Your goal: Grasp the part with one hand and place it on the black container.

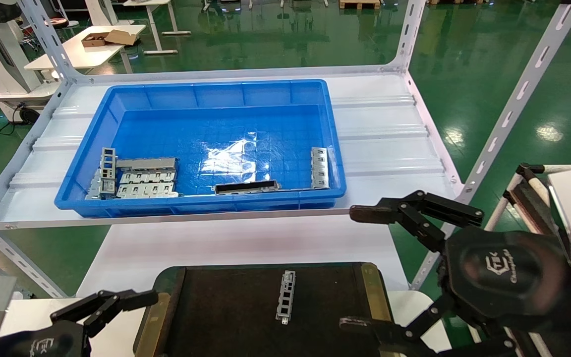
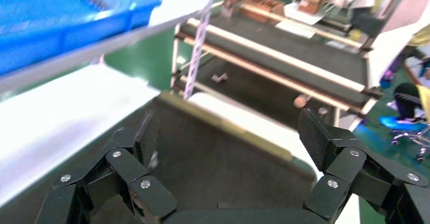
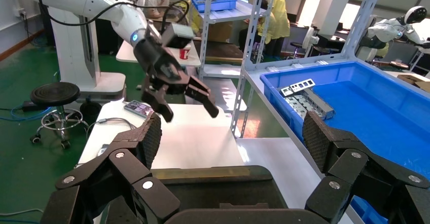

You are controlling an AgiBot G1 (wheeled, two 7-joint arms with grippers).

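Note:
A slim silver-grey part lies flat on the black container, near its middle. My right gripper hangs open and empty just off the container's right edge, apart from the part. In the right wrist view its jaws stand wide over the container's corner. My left gripper is low at the container's left edge, open and empty. In the left wrist view it is spread over the container. It also shows farther off in the right wrist view.
A blue plastic bin stands on the white shelf behind the container. It holds two more silver strips, wider grey slotted plates and a dark slotted bar. Perforated shelf posts rise at the right.

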